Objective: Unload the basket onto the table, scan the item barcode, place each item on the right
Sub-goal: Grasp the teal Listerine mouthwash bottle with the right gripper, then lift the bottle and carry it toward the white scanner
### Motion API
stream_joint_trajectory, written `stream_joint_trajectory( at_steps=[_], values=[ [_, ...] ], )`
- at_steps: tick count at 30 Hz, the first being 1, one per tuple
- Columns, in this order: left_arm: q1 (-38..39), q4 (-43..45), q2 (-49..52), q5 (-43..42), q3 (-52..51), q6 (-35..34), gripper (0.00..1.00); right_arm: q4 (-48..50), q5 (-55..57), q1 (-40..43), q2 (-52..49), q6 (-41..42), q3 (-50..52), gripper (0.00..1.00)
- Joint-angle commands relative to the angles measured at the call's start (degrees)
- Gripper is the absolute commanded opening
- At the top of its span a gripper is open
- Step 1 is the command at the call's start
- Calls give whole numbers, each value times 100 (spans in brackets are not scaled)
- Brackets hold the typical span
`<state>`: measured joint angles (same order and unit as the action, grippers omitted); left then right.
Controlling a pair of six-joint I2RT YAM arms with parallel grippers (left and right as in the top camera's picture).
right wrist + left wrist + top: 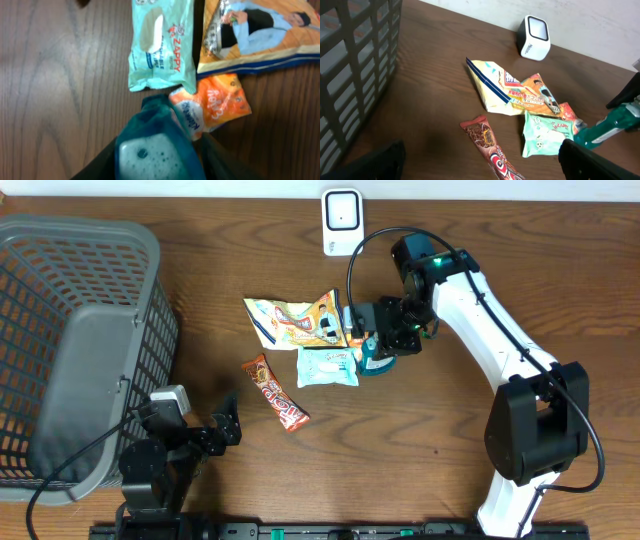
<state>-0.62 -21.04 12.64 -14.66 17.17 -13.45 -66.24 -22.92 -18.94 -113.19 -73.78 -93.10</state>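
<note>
The small orange foil sachet (215,102) lies touching a mint-green wrapper (160,45) and a yellow snack bag (295,320); right gripper (187,125) straddles a teal bottle beside the sachet, black jaws half-closed, grip undeterminable; left gripper (228,430) parked clear, spread wide; white box-shaped scanner (342,220) well apart.

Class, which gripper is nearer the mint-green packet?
Right. The right gripper is at the packet's right edge, over a teal bottle. The left gripper sits far off on the packet's other side, beyond the chocolate bar.
</note>
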Motion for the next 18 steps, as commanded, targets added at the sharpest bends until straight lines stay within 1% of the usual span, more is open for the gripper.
stream_joint_trajectory(
  at_steps=[1,2,5,8,11,15,16,18],
  values=[
    [7,7,-9,35,-24,76,98,122,131,-44,-39,553,138,37],
    [7,7,-9,35,-24,76,98,297,138,-55,-28,892,138,29],
    [7,7,-9,35,-24,76,98,658,136,-55,-13,1676,116,22],
    [7,7,-9,35,-24,76,98,885,37,-57,46,2356,81,21],
    [7,7,-9,35,-24,76,98,903,-195,-85,114,2898,-63,23],
    [7,7,-9,35,-24,76,98,872,-184,-120,297,3917,-411,19],
    [7,7,-9,35,-24,76,98,861,-181,-120,372,4387,-573,19],
    [7,7,-9,35,-24,76,98,857,-186,-98,479,5051,-765,18]
  ],
)
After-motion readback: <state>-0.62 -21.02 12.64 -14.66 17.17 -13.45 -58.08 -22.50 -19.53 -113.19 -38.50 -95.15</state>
